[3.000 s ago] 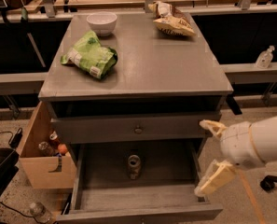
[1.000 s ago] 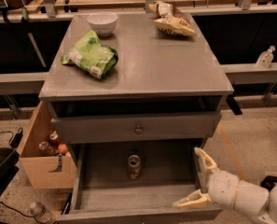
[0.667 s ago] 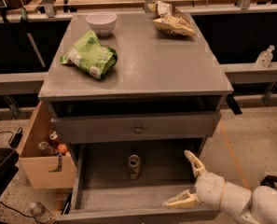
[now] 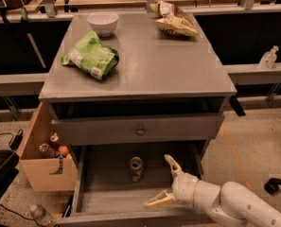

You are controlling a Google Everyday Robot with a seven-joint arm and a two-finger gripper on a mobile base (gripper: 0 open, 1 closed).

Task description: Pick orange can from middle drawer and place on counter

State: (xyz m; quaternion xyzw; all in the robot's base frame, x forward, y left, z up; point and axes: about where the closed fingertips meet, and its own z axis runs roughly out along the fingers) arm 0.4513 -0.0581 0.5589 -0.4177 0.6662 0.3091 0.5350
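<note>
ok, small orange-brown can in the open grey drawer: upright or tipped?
Upright: orange-brown can stands on the grey drawer floor, silver top up. Open gripper is beside it, not touching.

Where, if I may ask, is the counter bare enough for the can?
The counter is bare from the green bag to its right edge, in front of the chip bag. The bowl and both bags crowd its back and left. The open end effector hangs over the drawer, right of the can.

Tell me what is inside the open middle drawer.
The orange can stands upright on the bare floor of the middle drawer. The tool hangs open just right of it, not touching. The arm covers the front right corner; the back is hidden under the closed drawer above.
</note>
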